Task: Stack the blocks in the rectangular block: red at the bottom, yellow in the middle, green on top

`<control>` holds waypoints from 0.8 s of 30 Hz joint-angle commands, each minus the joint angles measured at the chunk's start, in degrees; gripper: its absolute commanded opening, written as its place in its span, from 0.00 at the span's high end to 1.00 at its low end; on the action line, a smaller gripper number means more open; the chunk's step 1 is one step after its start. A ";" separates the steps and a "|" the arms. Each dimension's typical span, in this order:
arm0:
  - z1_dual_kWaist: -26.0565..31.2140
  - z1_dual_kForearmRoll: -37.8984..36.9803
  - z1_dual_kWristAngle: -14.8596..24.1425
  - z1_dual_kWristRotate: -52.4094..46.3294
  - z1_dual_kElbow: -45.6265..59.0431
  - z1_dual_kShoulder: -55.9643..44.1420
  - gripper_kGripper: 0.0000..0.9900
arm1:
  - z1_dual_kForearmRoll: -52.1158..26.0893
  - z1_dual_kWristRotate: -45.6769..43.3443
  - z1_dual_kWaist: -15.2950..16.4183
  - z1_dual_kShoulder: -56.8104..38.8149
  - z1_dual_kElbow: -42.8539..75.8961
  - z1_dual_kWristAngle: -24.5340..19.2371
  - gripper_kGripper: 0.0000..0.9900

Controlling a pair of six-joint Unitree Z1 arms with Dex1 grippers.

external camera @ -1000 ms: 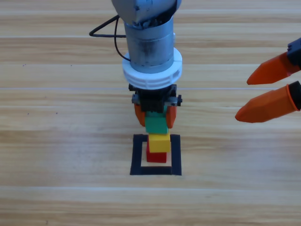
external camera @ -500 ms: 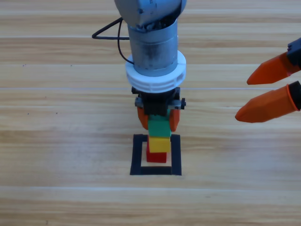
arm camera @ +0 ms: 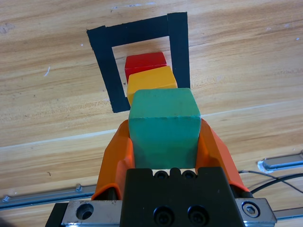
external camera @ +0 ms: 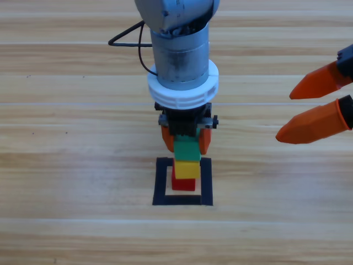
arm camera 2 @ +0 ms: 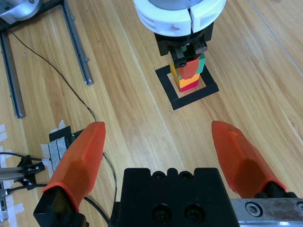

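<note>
The red cube [external camera: 183, 184] sits inside the black tape outline [external camera: 160, 183] with the yellow cube [external camera: 187, 169] stacked on it. My left gripper [external camera: 185, 144] comes down from above and is shut on the green cube [external camera: 187, 149], held right over the yellow one; whether the two touch I cannot tell. In the left wrist view the green cube [arm camera: 163, 127] fills the space between the jaws of the left gripper [arm camera: 164, 124], with yellow [arm camera: 151, 80], red [arm camera: 145, 60] and the outline [arm camera: 177, 38] beyond. My right gripper [external camera: 285, 116] waits open at the right edge.
Bare wooden tabletop surrounds the outline. A black cable [external camera: 128, 37] loops behind the left arm. In the right wrist view, metal rails [arm camera 2: 78, 47] and taped cables [arm camera 2: 59, 142] lie to the left of the stack.
The left arm has shifted a little to the right and lower with the green cube, bringing it over the yellow one. In the last half second it has barely moved. The right gripper is unmoved.
</note>
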 commanded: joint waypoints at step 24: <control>-0.99 0.42 0.98 0.68 1.17 3.83 0.98 | -0.85 -0.65 1.19 -0.19 1.95 -0.22 0.00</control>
